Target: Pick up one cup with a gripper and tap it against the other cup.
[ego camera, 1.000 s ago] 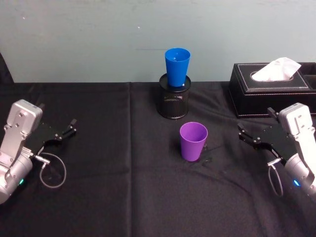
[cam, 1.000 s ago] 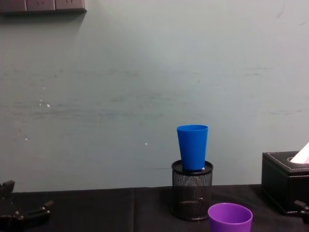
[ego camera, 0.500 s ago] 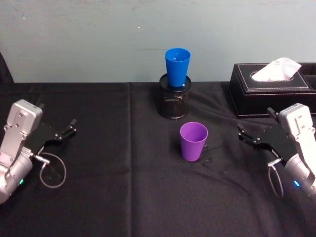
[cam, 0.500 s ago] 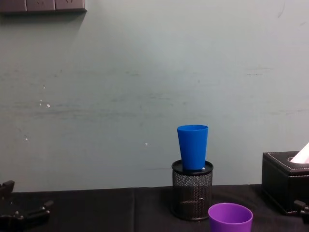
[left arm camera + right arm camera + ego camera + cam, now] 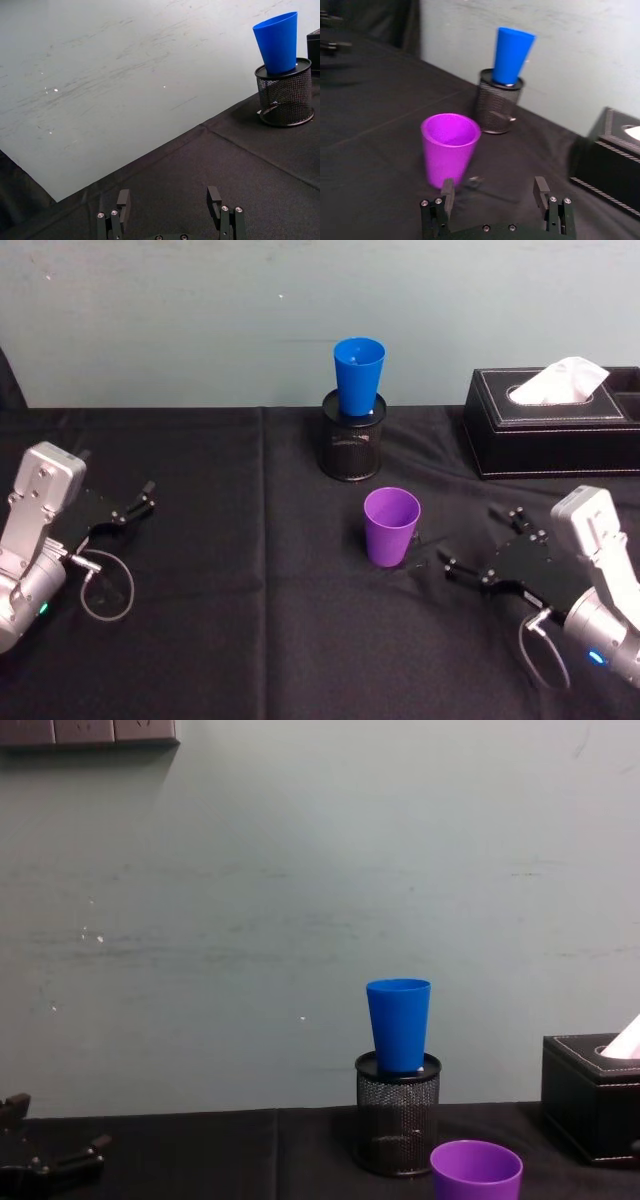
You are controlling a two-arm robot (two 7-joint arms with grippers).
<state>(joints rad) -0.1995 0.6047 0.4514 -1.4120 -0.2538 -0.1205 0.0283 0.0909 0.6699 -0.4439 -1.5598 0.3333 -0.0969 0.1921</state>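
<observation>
The right pincer (image 5: 472, 538) sits low over the black surface (image 5: 250, 630), jaws spread wide, grasping nothing. Just ahead of its tips the purple cup (image 5: 391, 525) stands upright, untouched, in line with one jaw rather than the gap. Farther beyond, the blue cup (image 5: 358, 375) stands on top of the mesh holder (image 5: 351, 448), with open cloth between the cups. The tissue box (image 5: 550, 435) stands well off to the pincer's side. The left pincer (image 5: 140, 502) rests far across, released.
</observation>
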